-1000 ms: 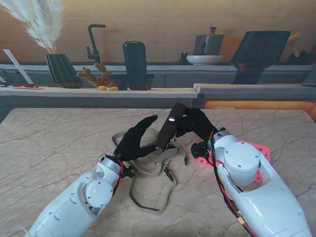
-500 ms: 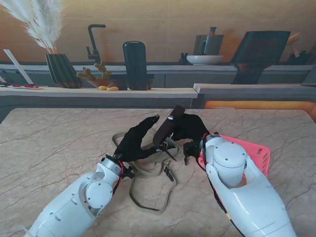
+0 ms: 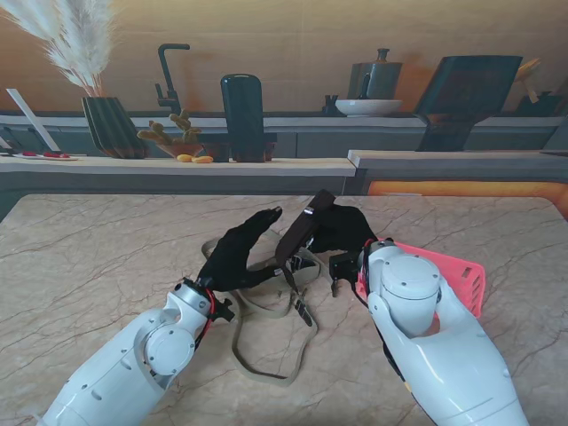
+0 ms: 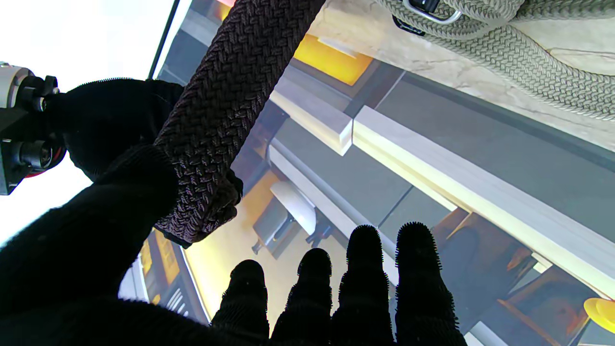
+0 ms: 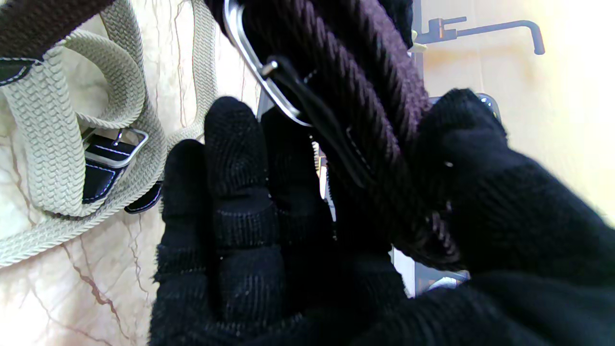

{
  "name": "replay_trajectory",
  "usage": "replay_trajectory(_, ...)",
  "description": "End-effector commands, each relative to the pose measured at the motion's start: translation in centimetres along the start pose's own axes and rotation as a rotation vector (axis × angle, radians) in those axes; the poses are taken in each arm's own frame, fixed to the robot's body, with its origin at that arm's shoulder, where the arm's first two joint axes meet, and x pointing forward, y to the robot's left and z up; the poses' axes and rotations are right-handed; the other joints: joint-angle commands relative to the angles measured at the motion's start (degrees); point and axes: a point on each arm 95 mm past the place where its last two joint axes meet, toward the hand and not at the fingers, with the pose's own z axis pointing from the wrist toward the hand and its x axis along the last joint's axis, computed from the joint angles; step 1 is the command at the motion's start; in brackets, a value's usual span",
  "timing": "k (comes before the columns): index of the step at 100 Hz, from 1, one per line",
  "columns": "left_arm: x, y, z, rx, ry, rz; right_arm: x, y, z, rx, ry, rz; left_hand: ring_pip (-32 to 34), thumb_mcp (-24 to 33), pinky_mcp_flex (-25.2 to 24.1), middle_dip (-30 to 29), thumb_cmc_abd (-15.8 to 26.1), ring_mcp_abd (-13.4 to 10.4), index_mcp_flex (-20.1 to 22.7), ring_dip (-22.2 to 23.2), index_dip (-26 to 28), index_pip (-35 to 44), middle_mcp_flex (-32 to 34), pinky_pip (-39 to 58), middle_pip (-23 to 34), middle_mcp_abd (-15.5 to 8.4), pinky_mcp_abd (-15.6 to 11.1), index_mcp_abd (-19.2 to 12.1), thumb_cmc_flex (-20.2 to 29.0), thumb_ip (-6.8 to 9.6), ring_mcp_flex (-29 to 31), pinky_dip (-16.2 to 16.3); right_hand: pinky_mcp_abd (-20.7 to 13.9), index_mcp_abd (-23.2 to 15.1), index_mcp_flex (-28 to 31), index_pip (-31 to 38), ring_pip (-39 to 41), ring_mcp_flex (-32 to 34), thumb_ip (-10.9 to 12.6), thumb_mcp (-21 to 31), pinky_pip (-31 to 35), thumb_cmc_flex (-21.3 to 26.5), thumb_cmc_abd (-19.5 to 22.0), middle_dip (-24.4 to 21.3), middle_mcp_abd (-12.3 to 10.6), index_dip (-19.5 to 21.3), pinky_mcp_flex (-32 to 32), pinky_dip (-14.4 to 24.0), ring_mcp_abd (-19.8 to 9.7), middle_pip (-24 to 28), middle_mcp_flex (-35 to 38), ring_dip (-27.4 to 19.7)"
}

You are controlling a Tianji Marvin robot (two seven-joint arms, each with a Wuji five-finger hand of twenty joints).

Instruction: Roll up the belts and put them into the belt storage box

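1. Since half a second ago: left hand [image 3: 238, 255] drew back slightly toward me; right hand [image 3: 344, 229] unchanged.
2. Right hand clamped on the dark brown belt [image 3: 300, 232], near its buckle [image 5: 250, 57], belt raised off the counter [image 3: 106, 257].
3. Left hand: four fingers [image 4: 365, 283] straight and side by side, thumb beside the belt's free end; a full grasp cannot be told.
4. Belts counted: two. Beige belt [image 3: 266, 342] lies loose on the counter, partly hidden by both hands.
5. One red storage box [image 3: 453, 271], mostly hidden behind the right arm.

A marble table [image 3: 106, 257] stands before a grey counter [image 3: 266, 142] with a black faucet [image 3: 169, 75], pampas grass [image 3: 75, 40], perhaps a bowl [image 3: 368, 107], under warm beige wall [image 3: 293, 44].
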Motion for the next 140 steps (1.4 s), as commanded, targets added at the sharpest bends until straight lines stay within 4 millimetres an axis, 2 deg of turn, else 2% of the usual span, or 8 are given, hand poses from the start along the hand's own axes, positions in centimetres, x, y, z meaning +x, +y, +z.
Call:
replay_trajectory(1, 0.2, 0.2, 0.0, 0.0, 0.003, -0.012, 0.3, -0.4, -0.1, 0.017, 0.004, 0.015, -0.96, 1.21, 0.13, 0.32, -2.94, -1.82, -1.27, -0.49, -0.45, -2.17, -1.06, -1.37, 0.12, -1.41, -1.52, -2.07, -2.48, -1.58, 0.01, -0.94, 0.02, -7.97, 5.03, 9.05, 1.69, 2.83, 1.63, 5.85, 3.12, 8.39, 8.0, 1.03, 1.59, 2.18, 0.95, -0.62, -1.34, 2.9, 0.36, 0.62)
replay_trajectory(28, 0.4, 0.6, 0.3, -0.016, 0.021, 0.009, -0.1, -1.1, -0.3, 0.06, -0.055, 0.094, -1.37, 1.75, 0.0, -0.54, -2.84, -1.87, -1.13, -0.27, -5.93, -3.45, -2.29, -2.46, -3.76, -1.34, -2.15, -3.42, -1.76, -1.88, -1.0, -0.47, 0.81, -7.12, 4.97, 9.1, 2.23, 3.54, 1.71, 5.82, 3.68, 8.61, 8.2, 1.2, 2.09, 2.29, 1.65, -0.91, -1.01, 3.58, 0.37, 0.69)
replay_trajectory(79, 0.6, 0.4, 0.8, 0.027, 0.051, 0.058, -2.4, -2.5, 0.8, 0.179, -0.293, 0.231, -0.35, 1.84, -0.07, 0.56, -2.04, -2.23, -1.0, 0.15, -6.28, -3.21, -1.71, -1.65, -3.33, -2.14, -2.86, -4.08, -1.55, -1.71, -0.92, -0.14, 2.29, -4.77, 4.21, 8.9, 3.05, 4.24, 2.29, 5.13, 4.65, 9.66, 9.4, 1.95, 3.84, 2.93, 2.25, -1.58, 0.19, 5.27, -0.55, 0.86)
replay_trajectory(90, 0.8, 0.2, 1.0, 0.063, 0.068, 0.07, -2.8, -2.6, 1.1, 0.2, -0.338, 0.242, 1.49, 2.04, 0.43, 2.86, -1.47, -2.57, -1.03, 1.07, -3.07, -1.73, -0.04, 1.0, 2.71, -3.57, -2.07, -4.74, -0.94, -1.48, 1.0, 0.44, 2.56, -4.35, 4.12, 8.78, 3.67, 4.27, 2.45, 5.14, 5.09, 9.81, 9.58, 2.24, 4.27, 3.12, 2.2, -1.64, 0.48, 5.87, -0.87, 1.1)
replay_trajectory(101, 1.0, 0.0, 1.0, 0.078, 0.093, 0.094, -3.1, -2.7, 1.5, 0.203, -0.367, 0.259, 5.3, 1.98, 1.97, 5.96, -1.23, -2.9, -1.1, 3.95, 6.68, -0.6, 5.21, 6.01, 10.05, -4.75, -1.15, -5.86, 0.61, -1.11, 5.9, 1.56, 2.49, -4.25, 4.07, 8.71, 4.18, 4.32, 2.5, 5.11, 5.47, 9.84, 9.68, 2.46, 4.33, 3.29, 2.31, -1.7, 0.36, 6.38, -0.96, 1.27)
replay_trajectory(115, 1.0, -0.2, 0.9, 0.086, 0.115, 0.133, -3.2, -2.9, 1.6, 0.199, -0.399, 0.297, 12.13, 1.36, 5.08, 12.57, -0.65, -3.0, -0.48, 9.38, 17.68, 9.18, 13.41, 13.29, 16.57, -6.08, 0.3, -7.82, 2.24, -0.83, 12.45, 4.01, 2.55, -4.06, 3.99, 8.65, 4.46, 4.32, 2.58, 5.13, 5.77, 9.88, 9.82, 2.58, 4.48, 3.46, 2.35, -1.8, 0.43, 6.7, -1.18, 1.31)
replay_trajectory(124, 1.1, -0.4, 0.9, 0.092, 0.127, 0.144, -3.2, -2.9, 1.6, 0.201, -0.415, 0.324, 15.78, 1.24, 6.83, 16.42, -0.38, -3.14, -0.38, 12.4, 23.09, 26.7, 18.09, 16.87, 19.88, -6.76, 0.92, -8.44, 3.17, -0.75, 16.08, 4.91, 2.59, -4.06, 3.99, 8.62, 4.58, 4.48, 2.63, 5.08, 5.93, 9.87, 9.93, 2.62, 4.46, 3.52, 2.52, -1.87, 0.38, 6.85, -1.21, 1.3)
replay_trajectory(140, 1.2, -0.7, 1.0, 0.098, 0.156, 0.169, -3.2, -2.8, 1.5, 0.22, -0.457, 0.394, 22.71, 1.85, 11.24, 20.57, -0.03, -3.89, 5.96, 16.29, 23.54, 40.2, 26.62, 23.01, 25.74, -8.38, 1.23, -8.04, 5.71, -0.63, 23.6, 6.36, 2.94, -3.47, 3.8, 8.56, 4.69, 4.78, 2.79, 5.03, 6.13, 10.0, 10.22, 2.66, 4.81, 3.71, 2.74, -2.11, 0.61, 7.08, -1.33, 1.2)
